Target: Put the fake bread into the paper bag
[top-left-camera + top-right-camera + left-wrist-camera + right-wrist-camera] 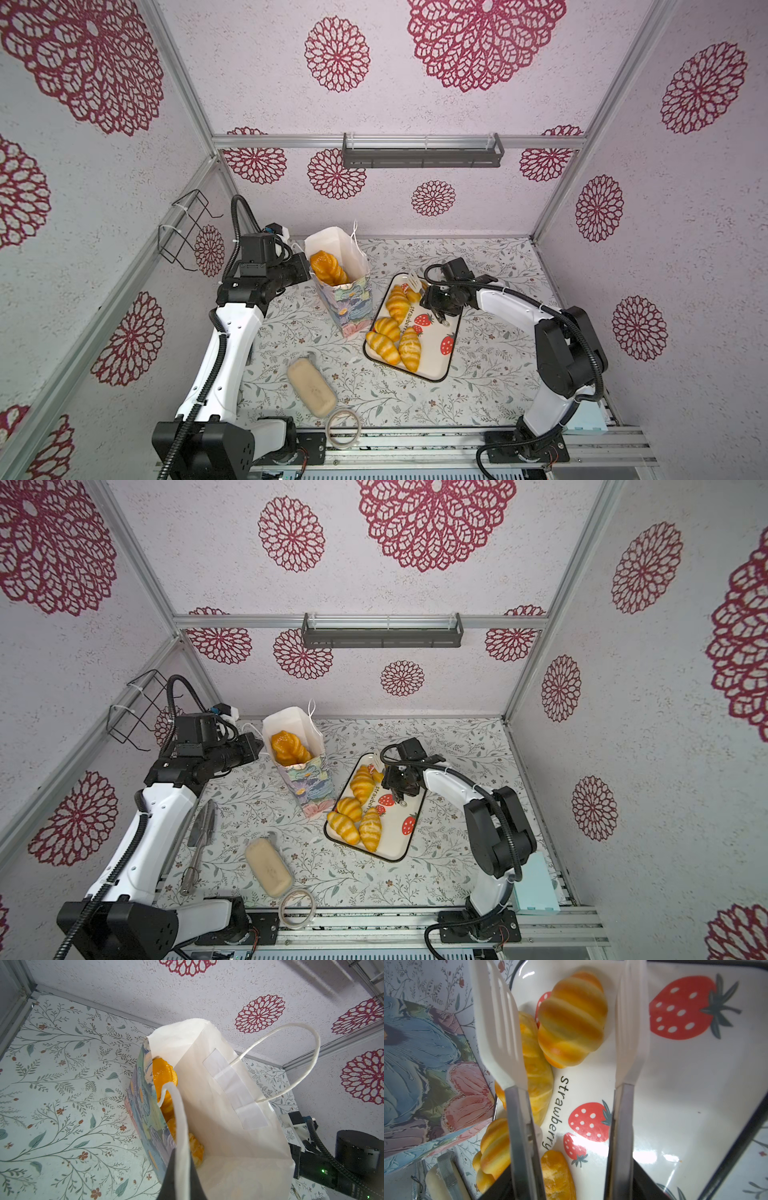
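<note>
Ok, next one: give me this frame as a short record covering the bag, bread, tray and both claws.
bag: paper bag upright, open, beside the tray
in bag: braided loaf
on tray: five pastries
left claw: shut on the bag's handle
right claw: holds tongs, tips open either side of a croissant
off task: beige block, tape roll

Observed left pincer (pixel 306 269) clamped tight on the paper bag (pixel 353 305) by its left-side handle (pixel 179 1126), forearm reaching in roughly level. Observed right pincer (pixel 433 297) right of the bag, angled downward, gripping tongs (pixel 413 283) with blades apart; elbow bent outward.
</note>
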Action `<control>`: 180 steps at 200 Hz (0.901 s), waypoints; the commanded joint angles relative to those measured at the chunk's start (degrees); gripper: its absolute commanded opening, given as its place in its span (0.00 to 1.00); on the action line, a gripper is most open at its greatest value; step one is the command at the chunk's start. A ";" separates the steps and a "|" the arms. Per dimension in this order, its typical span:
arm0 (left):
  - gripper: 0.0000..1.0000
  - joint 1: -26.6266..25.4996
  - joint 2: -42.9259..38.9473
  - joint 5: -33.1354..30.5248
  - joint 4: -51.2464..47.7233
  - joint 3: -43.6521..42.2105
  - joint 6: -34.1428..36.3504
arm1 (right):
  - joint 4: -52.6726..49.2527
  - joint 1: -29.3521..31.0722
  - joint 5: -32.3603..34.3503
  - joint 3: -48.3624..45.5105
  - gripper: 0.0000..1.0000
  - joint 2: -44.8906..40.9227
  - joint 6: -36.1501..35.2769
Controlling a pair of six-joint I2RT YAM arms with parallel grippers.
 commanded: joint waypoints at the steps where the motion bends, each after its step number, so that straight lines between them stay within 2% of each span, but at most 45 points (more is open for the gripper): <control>1: 0.00 0.51 0.36 0.29 1.05 -0.67 0.16 | 1.14 0.35 -0.41 2.13 0.64 0.14 0.11; 91: 0.00 0.65 0.35 0.51 1.02 -0.75 0.07 | -0.85 1.27 1.95 2.94 0.62 1.41 -1.20; 180: 0.00 0.67 0.29 0.54 1.05 -0.75 0.02 | -2.32 2.07 3.84 2.76 0.51 1.31 -1.96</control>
